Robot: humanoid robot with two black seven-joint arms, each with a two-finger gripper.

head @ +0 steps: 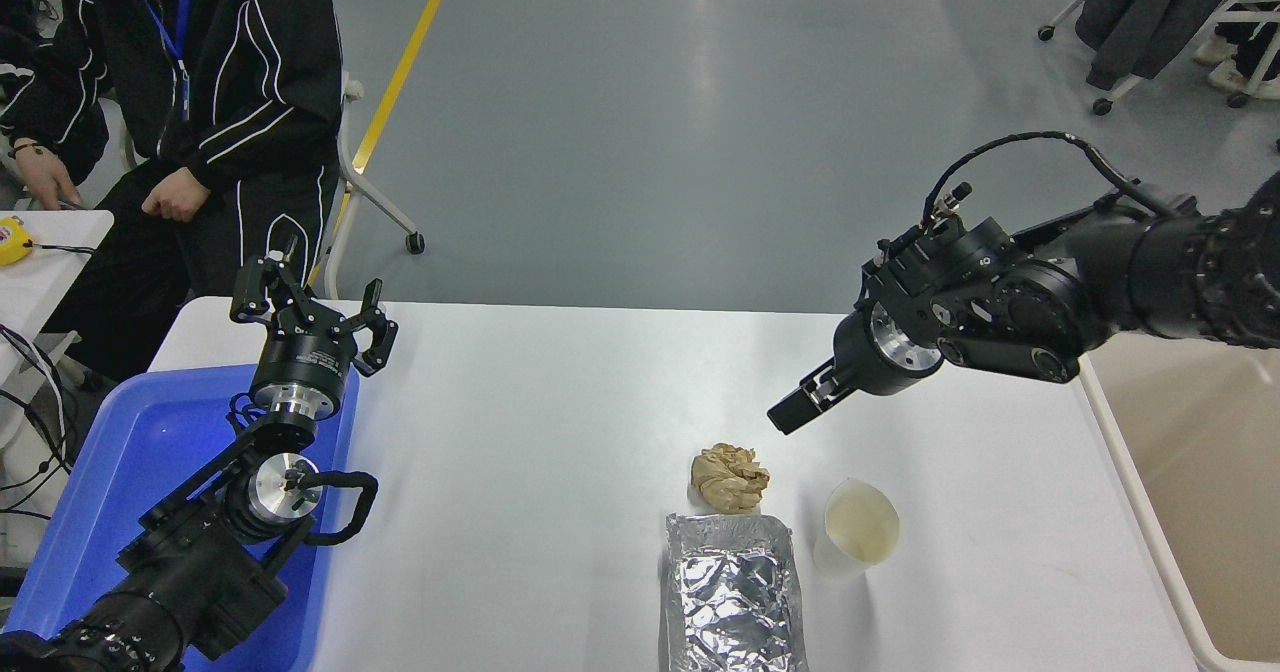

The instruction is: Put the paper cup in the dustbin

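The paper cup (858,532) is white with a cream inside and stands upright on the white table, near its front right. The dustbin (1112,457) is a large beige bin with a pale rim at the table's right edge. My right gripper (795,413) comes in from the right and points down and left. It hangs above the table, behind and left of the cup, apart from it and empty. I see it edge-on. My left gripper (307,308) is parked at the lower left, open and empty.
A crumpled brown paper ball (729,478) lies just left of the cup, with a silver foil tray (732,592) in front of it. A blue plastic tray (120,462) sits under the left arm. A person (200,102) sits at the far left.
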